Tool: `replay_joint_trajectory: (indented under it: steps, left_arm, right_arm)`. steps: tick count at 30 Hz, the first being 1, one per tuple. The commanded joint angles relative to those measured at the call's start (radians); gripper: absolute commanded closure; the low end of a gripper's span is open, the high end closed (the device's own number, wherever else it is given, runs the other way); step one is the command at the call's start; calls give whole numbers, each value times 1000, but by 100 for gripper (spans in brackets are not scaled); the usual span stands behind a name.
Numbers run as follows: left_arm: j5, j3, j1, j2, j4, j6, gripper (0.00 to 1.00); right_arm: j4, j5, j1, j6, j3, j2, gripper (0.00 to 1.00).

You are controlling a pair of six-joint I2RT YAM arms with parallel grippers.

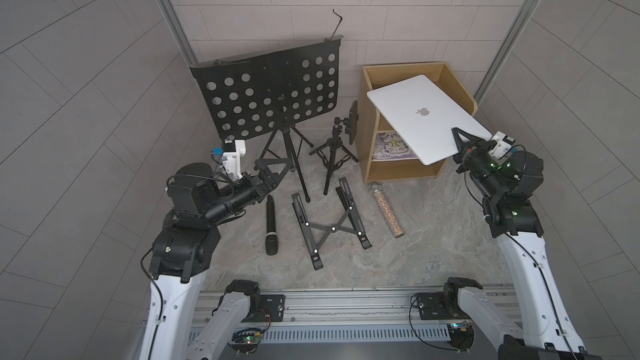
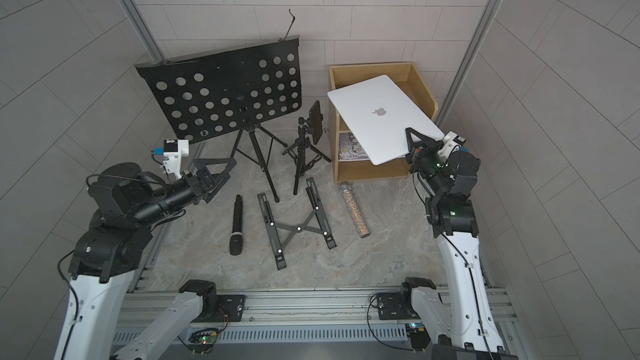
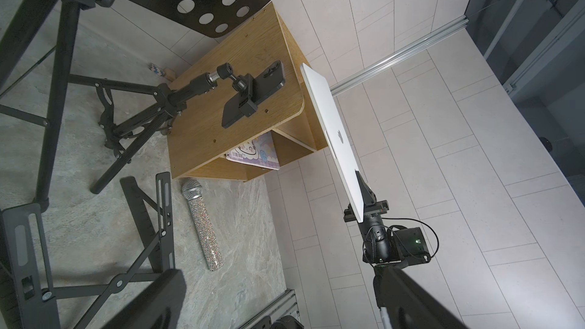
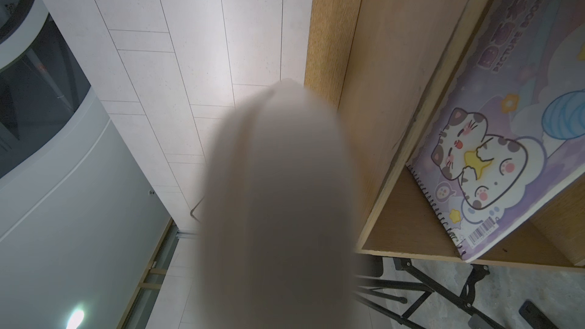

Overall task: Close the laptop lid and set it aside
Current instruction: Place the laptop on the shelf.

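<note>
Two arms reach inward. Left gripper [image 2: 220, 174] hangs level beside the music stand [image 1: 263, 95], jaws spread, empty. Right gripper [image 1: 462, 145] pinches the near corner of the closed laptop [image 1: 422, 116], tilted above the wooden cabinet [image 1: 401, 169]; the glitter microphone lies before it.

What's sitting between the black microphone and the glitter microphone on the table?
The black folding X-frame stand lies between the black microphone and the glitter microphone, touching neither; both top views show it.
</note>
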Motion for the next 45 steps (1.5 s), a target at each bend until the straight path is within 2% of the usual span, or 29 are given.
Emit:
replay_joint_trajectory:
  steps: [1, 11, 18, 23, 38, 45]
  left_arm:
    - [19, 2, -10, 5, 27, 0, 0]
    - [20, 5, -16, 7, 28, 5, 0]
    - [20, 2, -17, 7, 28, 6, 0]
    - [19, 6, -17, 3, 23, 15, 0]
    - [20, 4, -17, 12, 35, 13, 0]
    - [21, 9, -20, 17, 37, 10, 0]
  right_arm:
    - [203, 94, 5, -4, 81, 3, 100]
    - [202, 219, 19, -14, 83, 73, 100]
    - [226, 337, 138, -46, 106, 176, 100]
    - [194, 402, 180, -81, 138, 233, 100]
    - [249, 522, 221, 22, 101, 324, 99]
    - [240, 590, 252, 20, 117, 343, 96]
